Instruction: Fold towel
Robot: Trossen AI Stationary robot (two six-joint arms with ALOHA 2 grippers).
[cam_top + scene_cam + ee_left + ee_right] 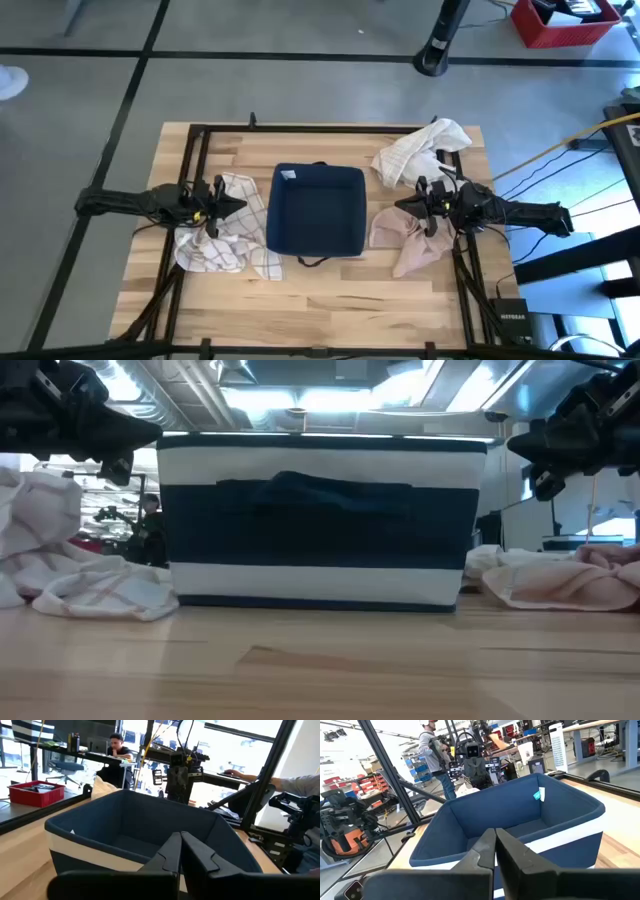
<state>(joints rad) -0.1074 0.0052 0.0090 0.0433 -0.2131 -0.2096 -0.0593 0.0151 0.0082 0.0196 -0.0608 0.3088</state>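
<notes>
In the high view a dark blue bin (318,208) sits at the centre of the table (330,300), and crumpled cloths lie on both sides of it. The checked towel (222,250) is heaped at centre left of the frame, directly under and just below the left gripper (228,205), whose fingers are pressed together, as the left wrist view shows them meeting in front of the bin. The pink towel (405,240) lies right of centre, under and below the right gripper (408,207), whose fingers are likewise pressed together with nothing between them. A white towel (420,150) is bunched at the upper right of the table, above the right arm. Both grippers hover above the cloths, pointing inward toward the bin, as the low view suggests. Each arm has a towel right beneath it, so neither is clearly favoured; the coming move turns on dropping straight down, not reaching forward. The checked towel spreads mostly up-and-down in the frame; the pink one trails toward the lower edge.
</notes>
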